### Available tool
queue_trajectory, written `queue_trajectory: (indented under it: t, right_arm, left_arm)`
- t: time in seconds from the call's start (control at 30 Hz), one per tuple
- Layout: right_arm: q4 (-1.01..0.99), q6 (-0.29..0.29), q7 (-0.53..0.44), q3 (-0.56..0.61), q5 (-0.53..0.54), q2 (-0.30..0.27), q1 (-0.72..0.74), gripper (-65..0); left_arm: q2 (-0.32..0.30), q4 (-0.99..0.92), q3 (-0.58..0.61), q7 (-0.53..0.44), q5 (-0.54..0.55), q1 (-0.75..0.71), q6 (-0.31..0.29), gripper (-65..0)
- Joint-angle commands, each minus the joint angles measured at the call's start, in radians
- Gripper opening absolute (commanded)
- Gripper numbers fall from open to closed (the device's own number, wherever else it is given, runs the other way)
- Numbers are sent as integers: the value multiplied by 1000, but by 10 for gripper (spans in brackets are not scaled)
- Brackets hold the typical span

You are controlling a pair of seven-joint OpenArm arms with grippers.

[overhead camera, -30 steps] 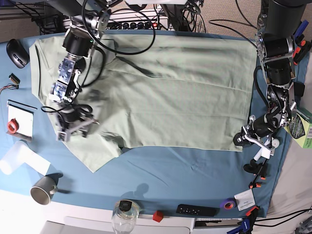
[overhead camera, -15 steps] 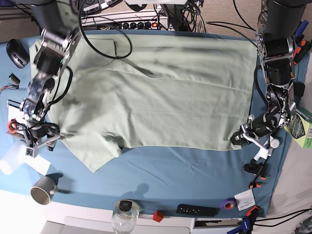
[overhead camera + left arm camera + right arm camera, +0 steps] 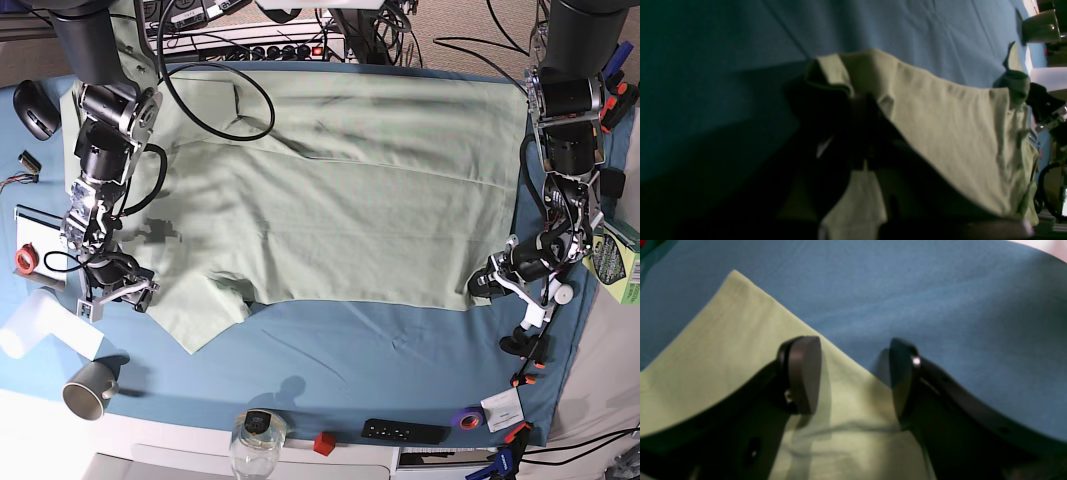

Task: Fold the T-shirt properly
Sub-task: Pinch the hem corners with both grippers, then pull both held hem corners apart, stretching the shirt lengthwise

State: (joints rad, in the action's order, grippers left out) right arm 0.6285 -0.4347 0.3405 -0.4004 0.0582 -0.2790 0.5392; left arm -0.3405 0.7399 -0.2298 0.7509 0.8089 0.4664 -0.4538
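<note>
Two black tools at the T-shirt. Left wrist view alone shows the left tool [image 3: 853, 96] closed on a bunched corner of the large pale sage-green cotton T-shirt [image 3: 340, 200]. Right wrist view alone shows the right tool [image 3: 855, 380] open above its edge. Base view adds the shirt spread over the blue cloth-covered counter [image 3: 300, 380]; containers: silvery metal cup [image 3: 85, 390], contents unclear.

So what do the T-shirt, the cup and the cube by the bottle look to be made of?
T-shirt: soft matte knit, probably cotton; it drapes and creases.
Cup: likely stainless steel, given its grey metallic sheen.
Cube: plain red; plastic or painted wood, can't tell.
</note>
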Motion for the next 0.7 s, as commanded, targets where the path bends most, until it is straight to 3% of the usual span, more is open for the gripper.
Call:
queue_trajectory:
  t: [0.0, 0.13, 0.4, 0.47, 0.57, 0.67]
  right_arm:
    - [-2, -9, 55, 0, -6, 10, 1, -326]
    - [-2, -48, 51, 0, -6, 35, -5, -326]
    - [-2, -47, 13, 0, -6, 49, -8, -340]
    - [-2, -47, 0, 0, -6, 49, -11, -430]
    - [-2, -48, -1, 0, -6, 48, -13, -650]
    - [-2, -48, -4, 0, -6, 48, -13, -650]
  left_arm:
    - [-6, 4, 5, 34, -31, 13, 7, -650]
    - [-6, 4, 5, 34, -31, 13, 7, -650]
    - [-6, 4, 5, 34, -31, 13, 7, -650]
    - [-6, 4, 5, 34, -31, 13, 7, -650]
    - [-6, 4, 5, 34, -31, 13, 7, -650]
    - [-6, 4, 5, 34, -31, 13, 7, -650]
